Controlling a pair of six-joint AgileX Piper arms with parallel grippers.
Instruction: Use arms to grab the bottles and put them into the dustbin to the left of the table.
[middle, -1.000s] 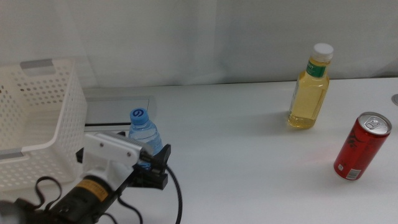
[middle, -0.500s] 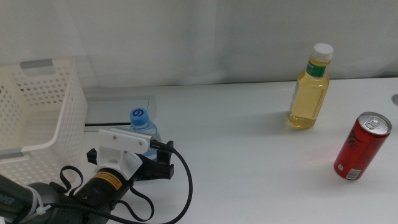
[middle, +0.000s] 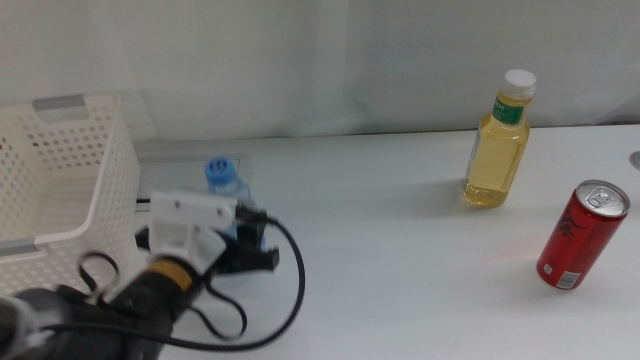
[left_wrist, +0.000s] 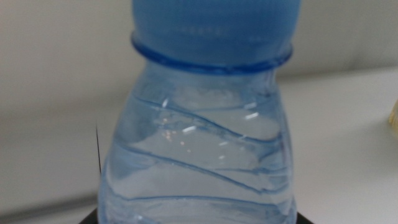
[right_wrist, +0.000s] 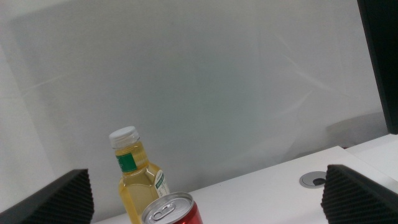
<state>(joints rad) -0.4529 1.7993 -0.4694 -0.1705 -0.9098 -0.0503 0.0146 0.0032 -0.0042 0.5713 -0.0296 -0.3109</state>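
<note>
Left gripper (middle: 245, 240): was low at the left side of the table (middle: 400, 250), just beside the white dustbin (middle: 60, 190); jaws closed tight on the small water bottle (middle: 226, 195).
Small water bottle: stood upright between the dark jaws, blue cap on top; filled nearly the whole left wrist view (left_wrist: 199, 155), clear ribbed body under the blue cap.
Dustbin: sat at the left edge, holes in its sides, grey strip on its rim; close to the held bottle, with a small gap.
Grey panel (middle: 185, 165): lay in the tabletop behind the small bottle.
Yellow bottle (middle: 497, 150): stood upright far to the right, white cap, green band at the neck; well apart from the left gripper; also seen in the right wrist view (right_wrist: 138, 180).
Red can (middle: 580, 235): stood upright near the right edge, in front of the yellow bottle.
Right gripper (right_wrist: 205, 199): waited out of the middle view; jaws wide apart, with the can (right_wrist: 171, 211) and yellow bottle between them, further off.
</note>
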